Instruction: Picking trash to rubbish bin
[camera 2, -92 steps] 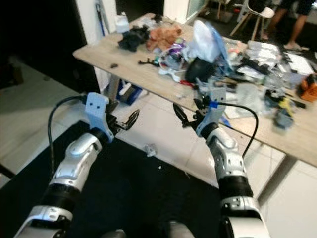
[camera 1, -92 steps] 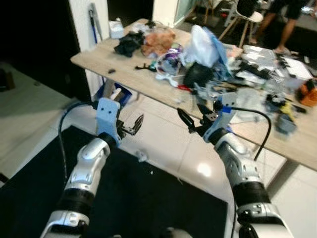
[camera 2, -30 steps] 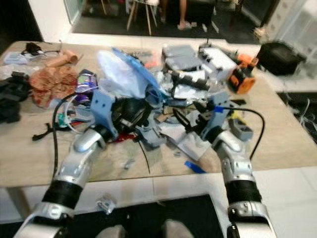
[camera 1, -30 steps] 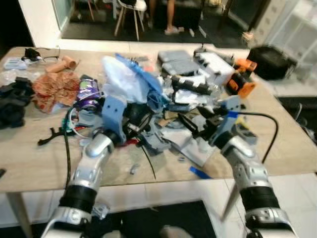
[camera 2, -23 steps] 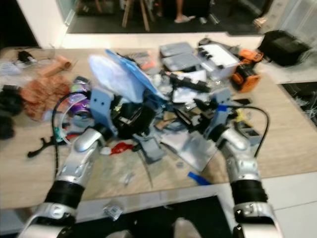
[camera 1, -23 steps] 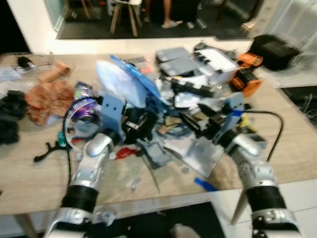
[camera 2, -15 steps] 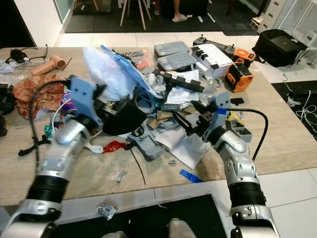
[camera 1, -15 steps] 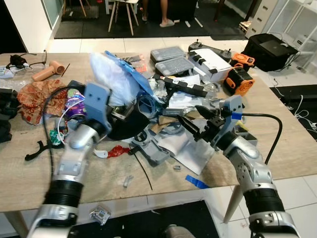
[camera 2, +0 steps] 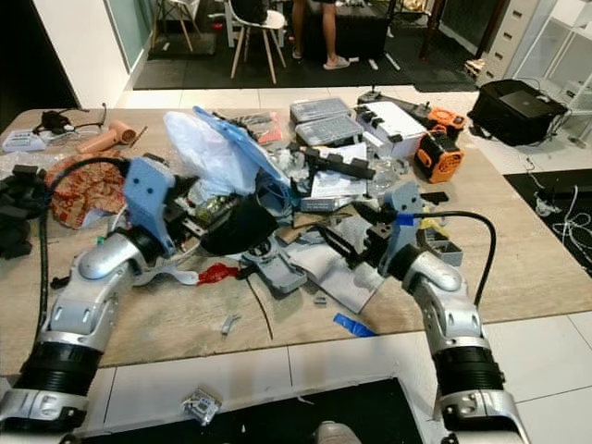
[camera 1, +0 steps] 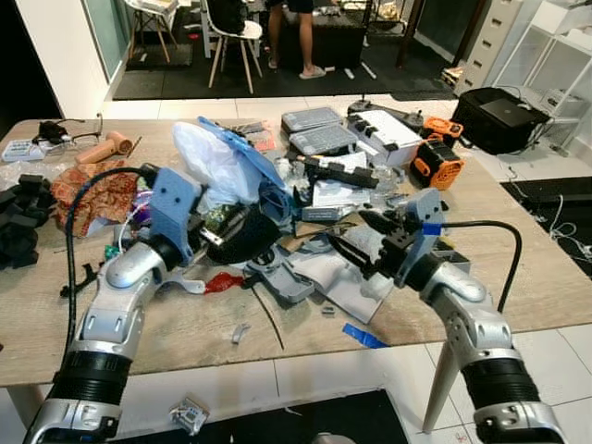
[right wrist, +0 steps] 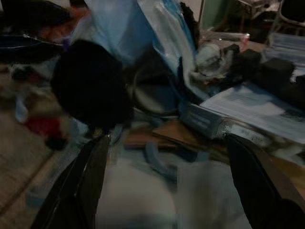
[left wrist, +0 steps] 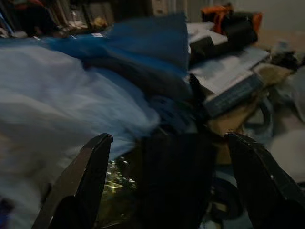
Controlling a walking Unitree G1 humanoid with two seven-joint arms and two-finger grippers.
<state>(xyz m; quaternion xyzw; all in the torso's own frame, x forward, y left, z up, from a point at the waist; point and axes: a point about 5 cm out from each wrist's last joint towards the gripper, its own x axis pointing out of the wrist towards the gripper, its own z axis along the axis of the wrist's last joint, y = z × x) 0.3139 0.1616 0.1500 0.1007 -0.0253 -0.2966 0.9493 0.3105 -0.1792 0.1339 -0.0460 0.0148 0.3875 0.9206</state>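
Both arms are raised over the cluttered light wooden worktop [camera 1: 518, 277].

Left gripper [camera 1: 220, 231]: jaws apart. It sits at the near left side of the central heap, pointing at a round black fabric object [camera 1: 242, 236] that lies just ahead of the jaws, roughly between their lines in the left wrist view [left wrist: 176, 181]. A crumpled translucent white-and-blue plastic bag [camera 1: 222, 162] rises directly behind and over that black object.

Right gripper [camera 1: 356, 240]: jaws apart. It hovers over a flat grey sheet [camera 1: 347, 282] near the worktop's front edge, pointing toward the heap. In the right wrist view the black object [right wrist: 90, 86] lies beyond the jaws, off to one side; contact not seen.

Loose small trash:
- red crumpled wrapper [camera 1: 219, 282], on the worktop just in front of the black object, between the two grippers
- blue strip of tape [camera 1: 363, 336], near the front edge, just beside the right forearm
- crumpled silver wrapper [camera 1: 190, 413], on the white tiled floor [camera 1: 314, 375] below the front edge, well apart from both grippers

Edges and room: bare wood lies along the front strip and at the far right end. The centre is densely packed, up to an orange-and-black tool [camera 1: 435, 162] toward the far right.
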